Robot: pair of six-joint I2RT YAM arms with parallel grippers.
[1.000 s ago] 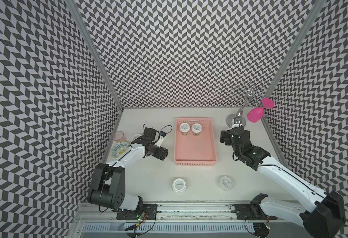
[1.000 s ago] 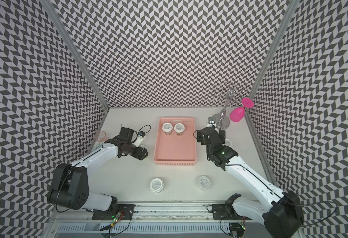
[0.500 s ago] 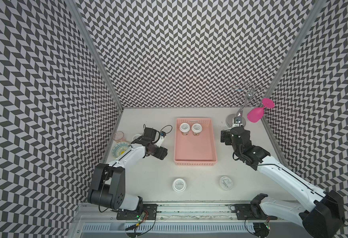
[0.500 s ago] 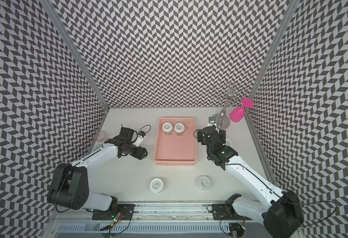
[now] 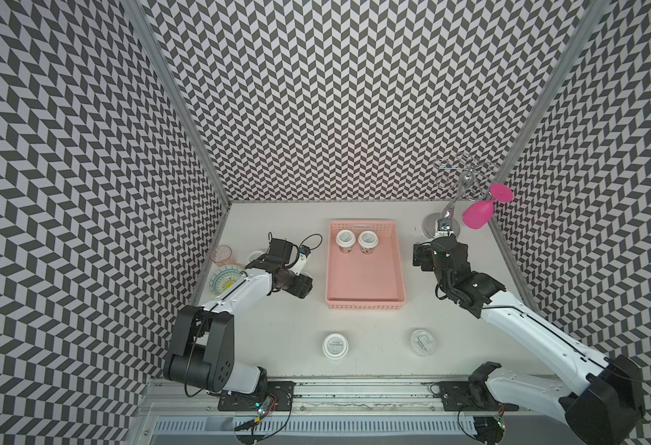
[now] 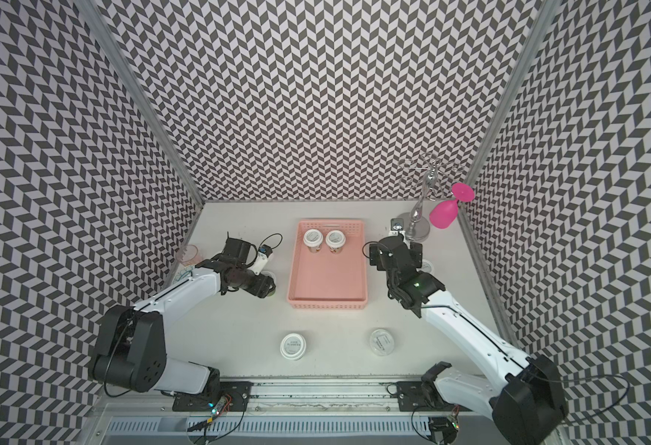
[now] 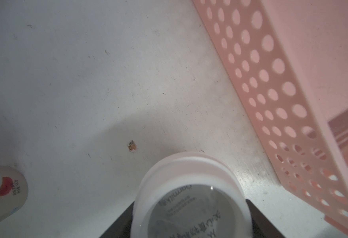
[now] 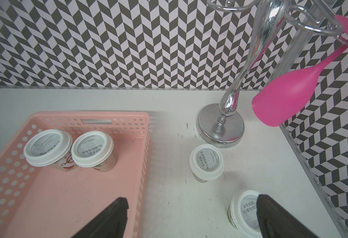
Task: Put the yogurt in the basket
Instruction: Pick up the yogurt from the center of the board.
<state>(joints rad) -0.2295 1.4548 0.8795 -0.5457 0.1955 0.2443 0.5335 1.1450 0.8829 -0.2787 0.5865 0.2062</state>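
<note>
Low in a top view, two small round white-lidded yogurt cups (image 5: 335,346) wait on the pale surface (image 5: 374,335), outside the shallow salmon-pink perforated plastic basket (image 5: 366,277). Mid-frame, the left claw (image 7: 190,226) straddles a third cup (image 7: 191,197) beside the basket wall, and I cannot tell whether it grips. A further cup (image 5: 255,256) sits left of that arm. The right claw (image 8: 191,199) gapes empty near two more cups (image 8: 206,162). Farther up, only two cups (image 5: 345,239) stand inside the basket, so I judge about a quarter done.

Matt plastic basket (image 5: 364,277), glossy chrome stand (image 8: 210,125)
</note>
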